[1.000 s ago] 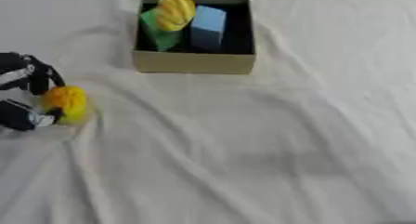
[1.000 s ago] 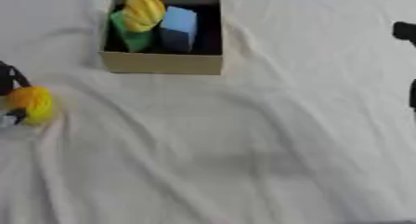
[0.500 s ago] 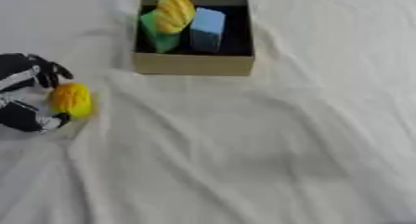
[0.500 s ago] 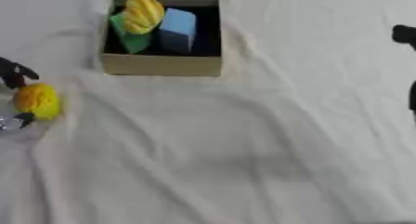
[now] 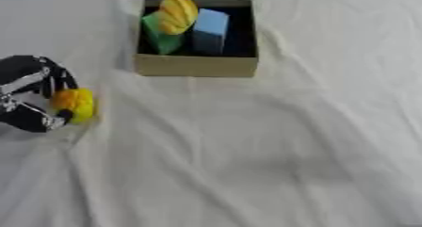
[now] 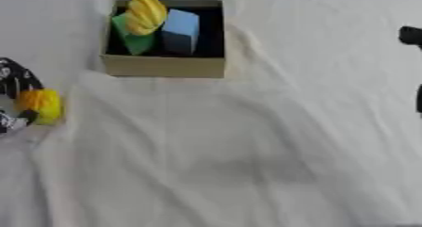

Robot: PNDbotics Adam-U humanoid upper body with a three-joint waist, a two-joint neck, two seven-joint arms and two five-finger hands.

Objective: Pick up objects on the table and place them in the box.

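At the left edge of the scene, the left robot hand [image 5: 29, 96] is black with silver parts, and its fingers are curled around a small yellow-orange object [image 5: 75, 104], pinching it from the left side. The object sits low, close to or just above the white cloth covering the tabletop [image 5: 247, 165]; whether it has lifted clear cannot be told.

Up and to the right, well apart from the hand, stands an open cardboard box [image 5: 196, 66] with a dark interior. Inside it are a green object [image 5: 161, 33] on the left, a yellow ridged object [image 5: 178, 14] leaning over it and rising above the rim, and a light blue block [image 5: 210, 28] to the right. The right-hand portion of the box looks free.

Only a dark sliver of the right robot hand [image 6: 410, 35] shows at the right edge; its fingers cannot be made out.

The step in hand looks like grasping the yellow-orange object. Once it is firmly held, raise it high enough to clear the near wall and the tall yellow piece, travel up and right, and release over the free space beside the blue block.
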